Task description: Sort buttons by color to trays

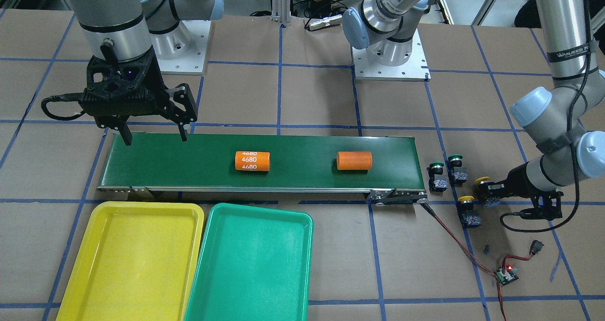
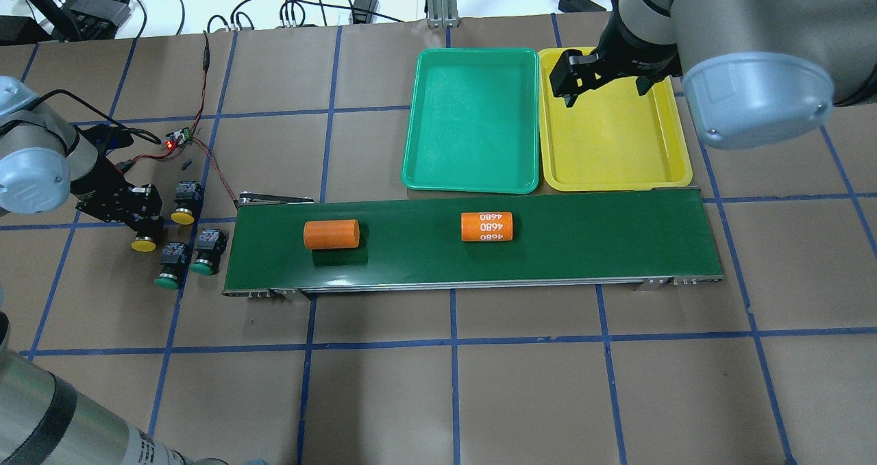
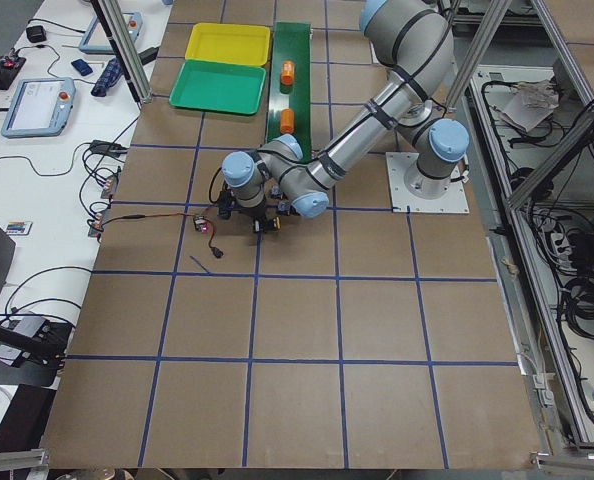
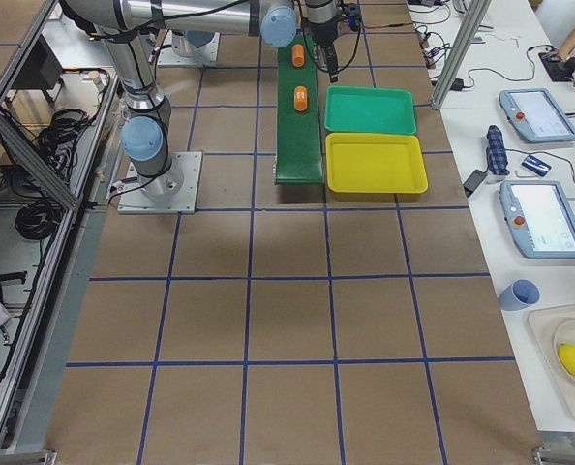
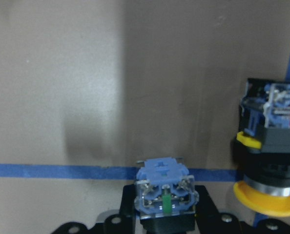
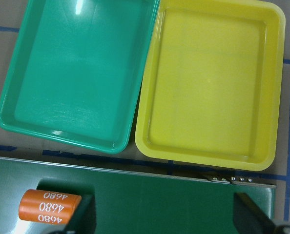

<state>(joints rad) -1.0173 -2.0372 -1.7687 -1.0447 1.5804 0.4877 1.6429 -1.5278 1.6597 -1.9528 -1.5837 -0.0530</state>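
Front view: at far right my left gripper (image 1: 491, 192) clenches a yellow button (image 1: 482, 180). Three more buttons (image 1: 466, 199) stand beside it, off the belt's (image 1: 302, 181) right end. My right gripper (image 1: 154, 137) hangs released at upper left.

Overhead: the green tray (image 2: 473, 177) and yellow tray (image 2: 616, 170) lie side by side, top centre.

Left wrist: the gripped button's blue block sits bottom centre.

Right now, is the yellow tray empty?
Empty. The yellow tray shows only bare floor from above, and every button not in my grip lies on the table past the belt.
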